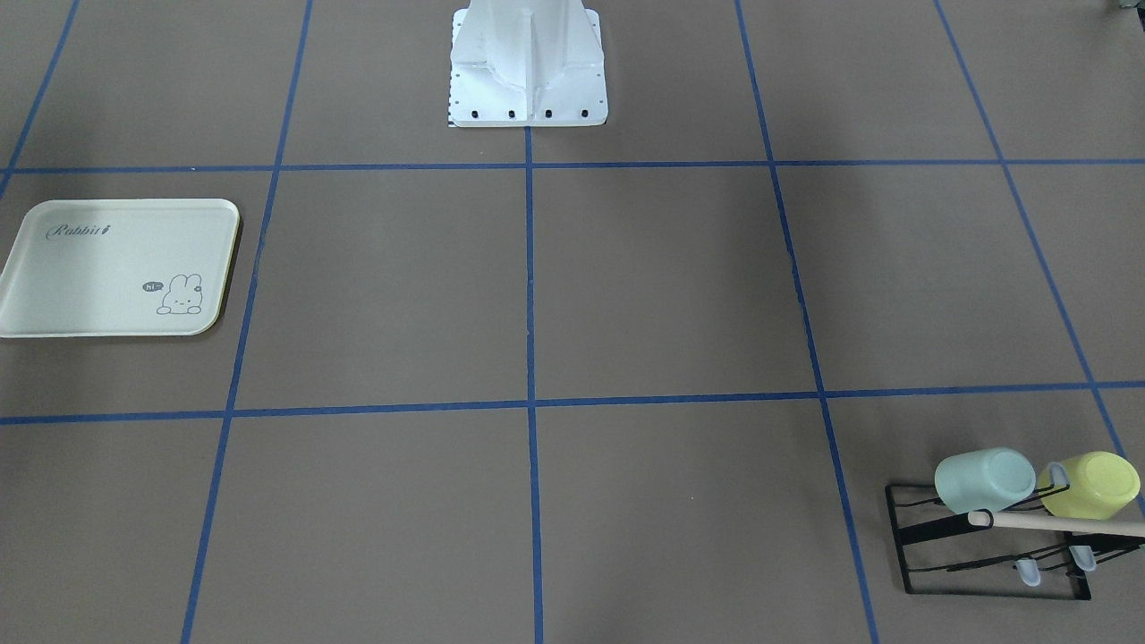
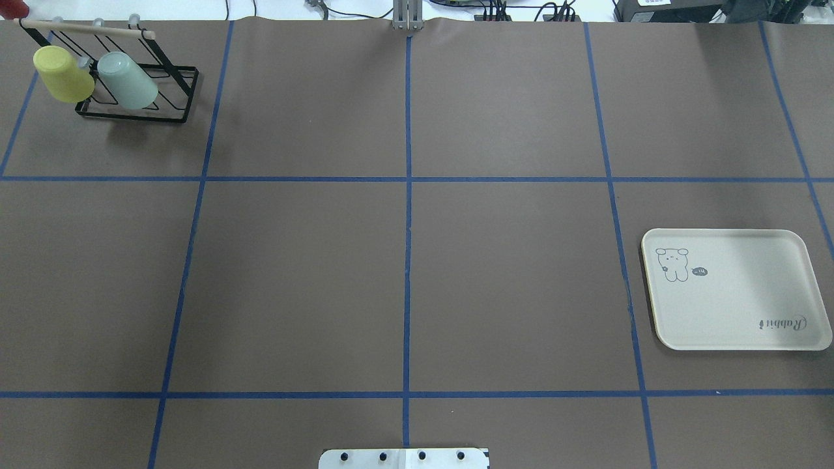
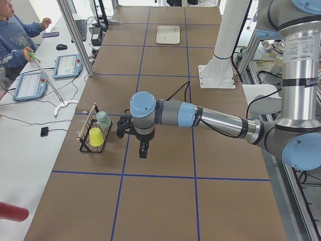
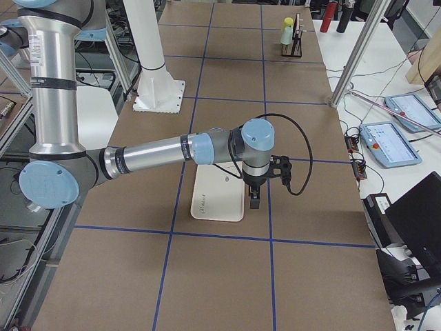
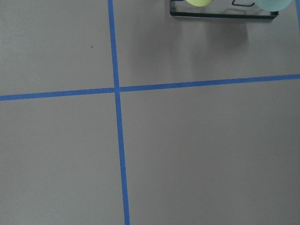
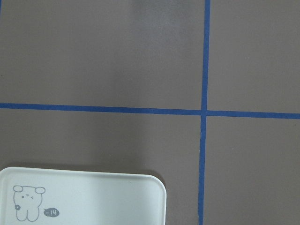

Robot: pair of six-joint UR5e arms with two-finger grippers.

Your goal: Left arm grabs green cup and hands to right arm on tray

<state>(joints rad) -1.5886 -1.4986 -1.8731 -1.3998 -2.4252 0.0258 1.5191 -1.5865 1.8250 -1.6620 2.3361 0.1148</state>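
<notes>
The green cup [image 1: 984, 478] hangs mouth-down on a black wire rack [image 1: 984, 559], beside a yellow-green cup [image 1: 1091, 485]. In the overhead view the green cup [image 2: 127, 81] is at the far left corner. The cream tray [image 2: 736, 290] lies empty on the right side of the table. The left arm's gripper [image 3: 143, 150] shows only in the exterior left view, above the table a short way from the rack [image 3: 93, 145]; I cannot tell whether it is open. The right arm's gripper [image 4: 253, 202] shows only in the exterior right view, over the tray's edge [image 4: 217, 200]; I cannot tell its state.
The rack has a wooden bar [image 2: 85, 29] along its top. The white robot base [image 1: 528, 72] stands at the table's near middle. Blue tape lines cross the brown table. An operator [image 3: 15, 35] sits beside the table with tablets.
</notes>
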